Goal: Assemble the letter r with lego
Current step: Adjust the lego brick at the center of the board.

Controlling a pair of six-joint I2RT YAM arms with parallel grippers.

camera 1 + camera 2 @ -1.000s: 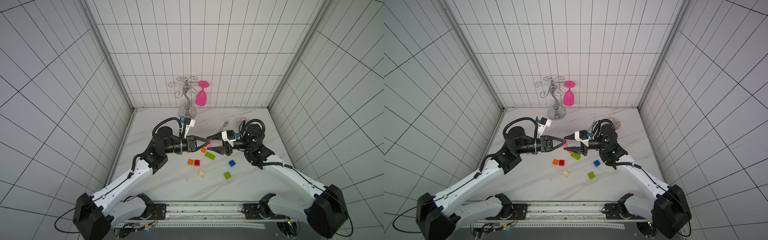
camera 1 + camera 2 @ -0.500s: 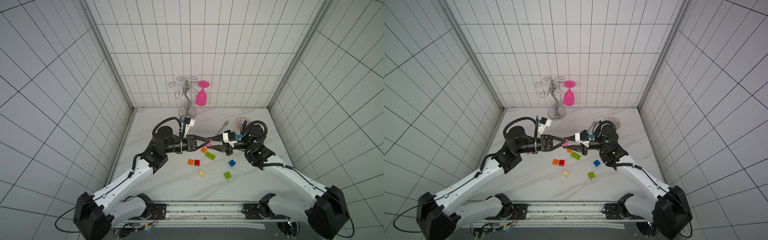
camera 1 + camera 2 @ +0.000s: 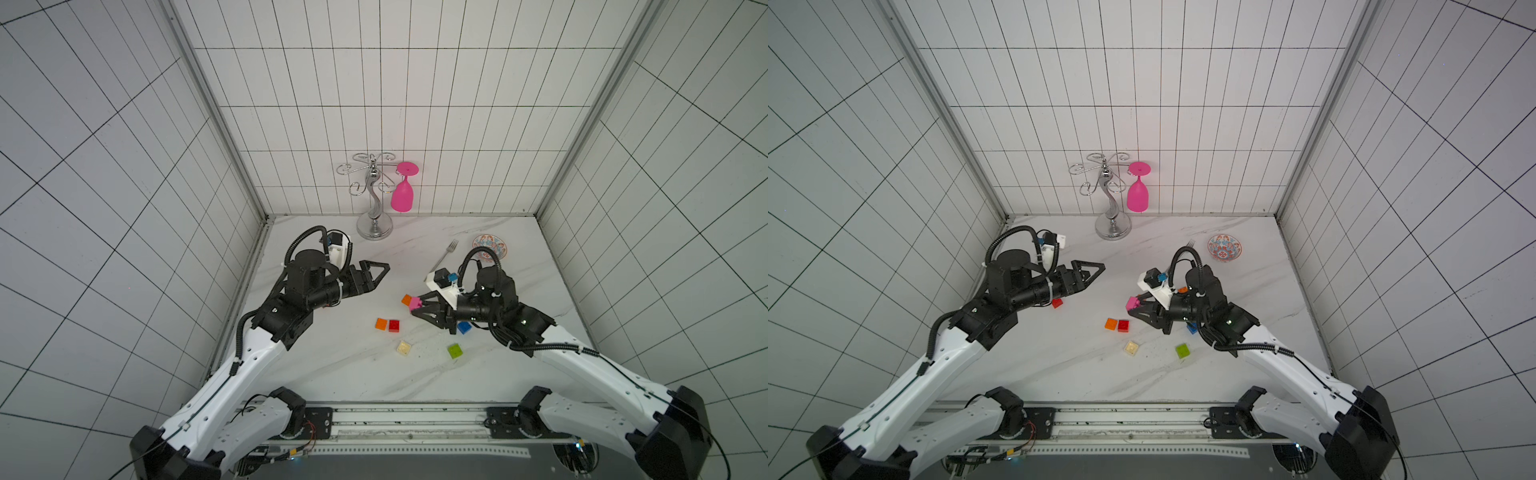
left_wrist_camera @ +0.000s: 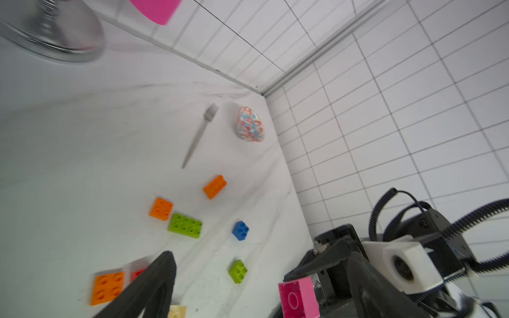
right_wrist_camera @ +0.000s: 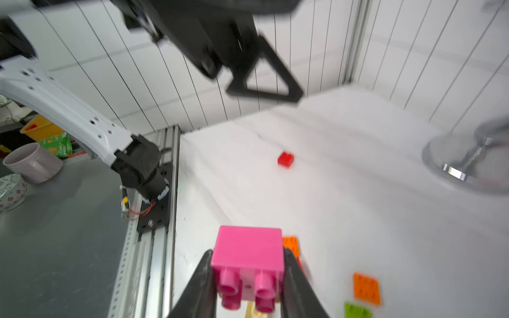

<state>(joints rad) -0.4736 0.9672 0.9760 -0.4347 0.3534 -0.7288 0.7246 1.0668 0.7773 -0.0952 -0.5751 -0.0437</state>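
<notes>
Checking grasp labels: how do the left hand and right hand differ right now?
The left hand is wide open; the right hand is closed. The left hand holds nothing; the right hand grips the pink brick. Both hover above the table, facing each other.

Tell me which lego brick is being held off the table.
The pink brick: the right gripper is shut on it, above the table. The rest lie loose on the table, ungripped.
</notes>
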